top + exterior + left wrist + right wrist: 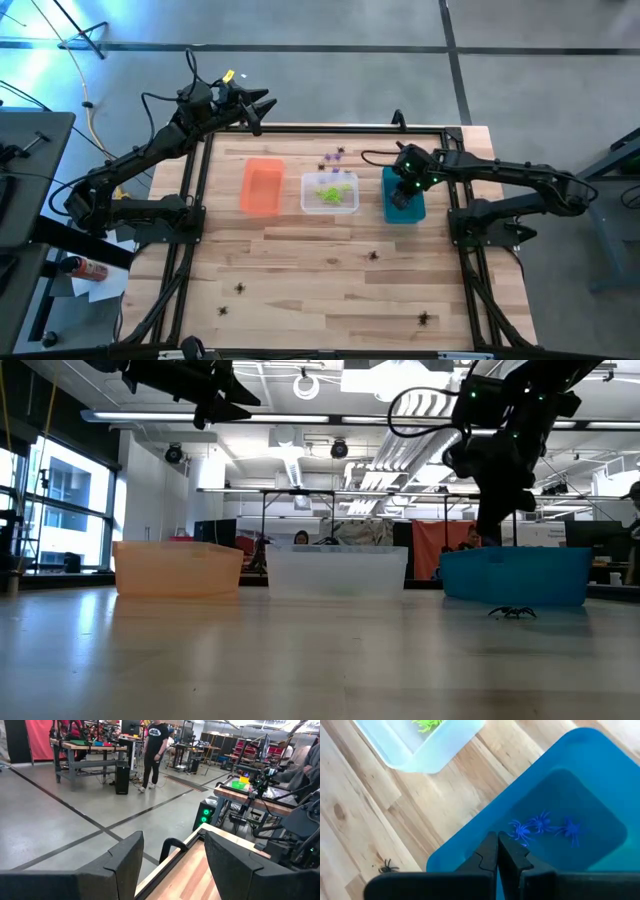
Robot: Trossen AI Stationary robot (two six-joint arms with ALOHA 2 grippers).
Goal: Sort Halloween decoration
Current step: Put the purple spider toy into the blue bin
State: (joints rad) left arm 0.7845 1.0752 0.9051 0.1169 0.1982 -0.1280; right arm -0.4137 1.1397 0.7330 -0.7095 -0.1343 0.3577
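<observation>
Three bins stand in a row mid-table: orange (262,186), clear (330,192) with lime green spiders (330,193) in it, and teal (404,205). My right gripper (497,851) hangs shut just above the teal bin's left side, pointing steeply down, with nothing showing between its fingers. Three blue-purple spiders (542,826) lie on the teal bin's floor. Purple spiders (335,158) lie on the table beyond the clear bin. Black spiders lie on the near half of the table (374,255) (240,288) (425,319). My left gripper (255,105) waits open, raised over the table's far left corner.
A black spider (512,613) lies on the table just in front of the teal bin (515,575). A dark frame rail (330,127) runs along the far edge. The left wrist view shows a person standing (152,750) and other workbenches in the room beyond.
</observation>
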